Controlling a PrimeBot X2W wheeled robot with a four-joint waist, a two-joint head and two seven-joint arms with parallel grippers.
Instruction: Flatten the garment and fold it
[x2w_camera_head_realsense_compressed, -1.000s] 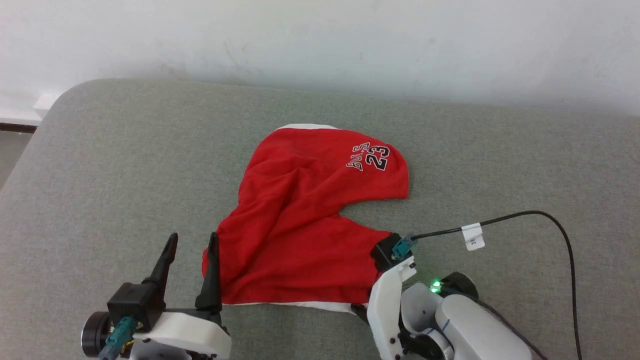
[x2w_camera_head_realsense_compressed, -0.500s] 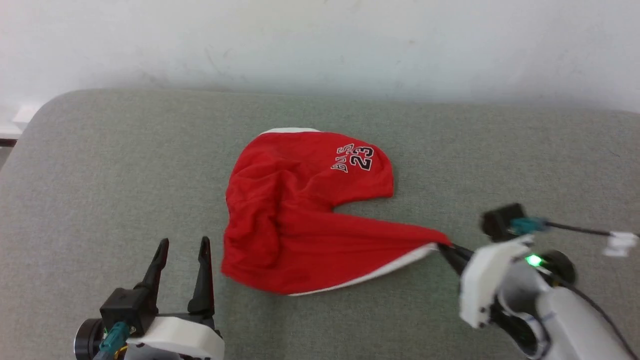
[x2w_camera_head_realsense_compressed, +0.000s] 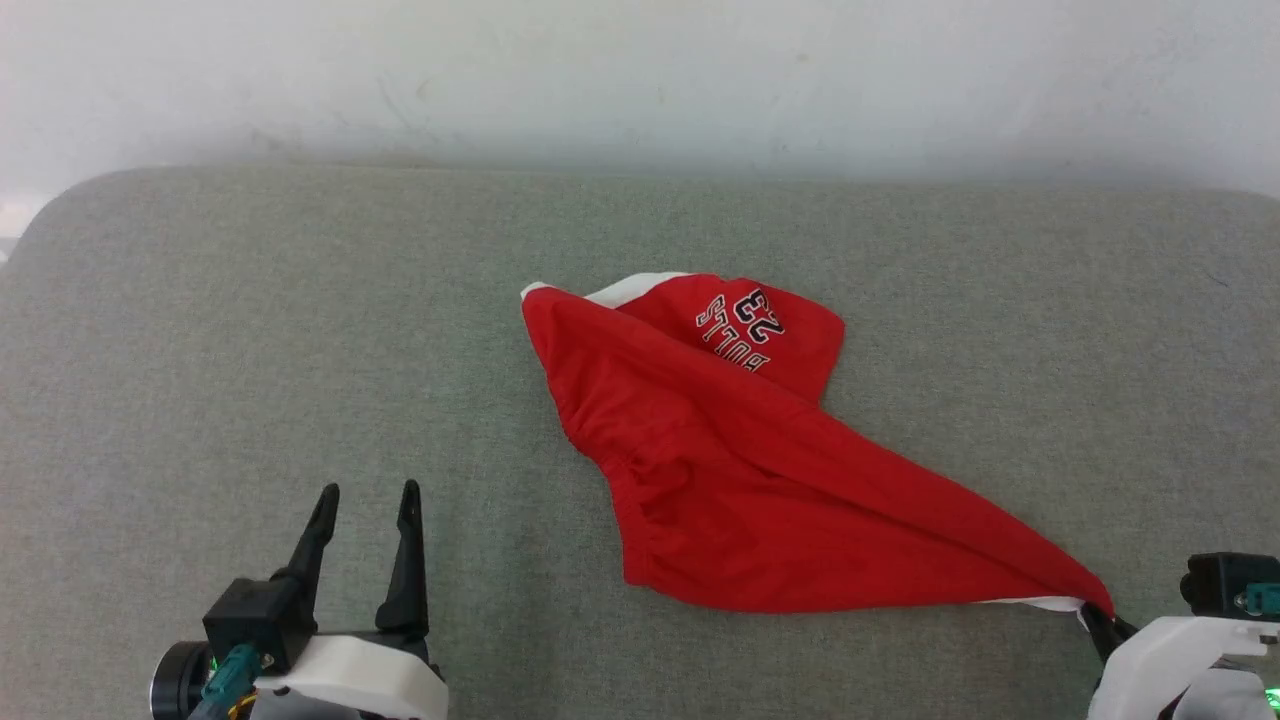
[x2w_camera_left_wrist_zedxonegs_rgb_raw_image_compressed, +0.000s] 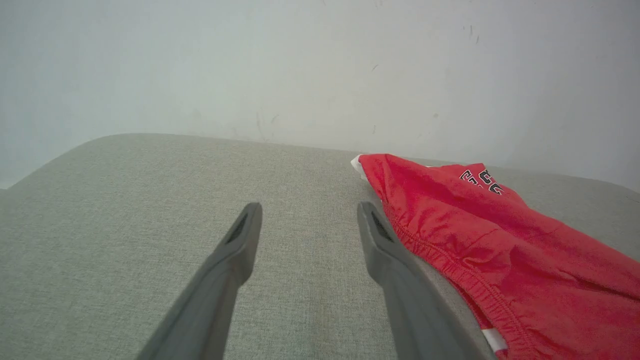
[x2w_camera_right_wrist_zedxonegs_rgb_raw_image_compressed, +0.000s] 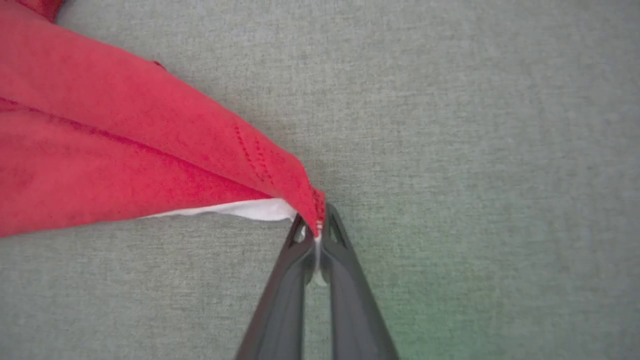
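Note:
The garment (x2w_camera_head_realsense_compressed: 740, 450), red shorts with white trim and a "BULLS 23" print, lies stretched on the grey cushion from centre toward the lower right. My right gripper (x2w_camera_head_realsense_compressed: 1100, 615) is shut on its drawn-out corner; in the right wrist view the two fingers pinch the red hem and white edge of the garment (x2w_camera_right_wrist_zedxonegs_rgb_raw_image_compressed: 150, 150) at the right gripper (x2w_camera_right_wrist_zedxonegs_rgb_raw_image_compressed: 316, 227). My left gripper (x2w_camera_head_realsense_compressed: 368, 492) stands open at the lower left, apart from the cloth. In the left wrist view the left gripper (x2w_camera_left_wrist_zedxonegs_rgb_raw_image_compressed: 307, 215) holds nothing, and the gathered waistband of the garment (x2w_camera_left_wrist_zedxonegs_rgb_raw_image_compressed: 475, 250) lies just right of one finger.
The grey fabric cushion (x2w_camera_head_realsense_compressed: 250, 350) spans the whole view, with a rounded far left corner. A pale wall (x2w_camera_head_realsense_compressed: 640, 80) rises right behind its far edge. Bare cushion lies left of the garment and around the left gripper.
My right gripper closed on the garment's lower corner and dragged it far to the right and nearer, stretching the cloth into a long point. The left gripper stayed open; the head view shifted slightly.

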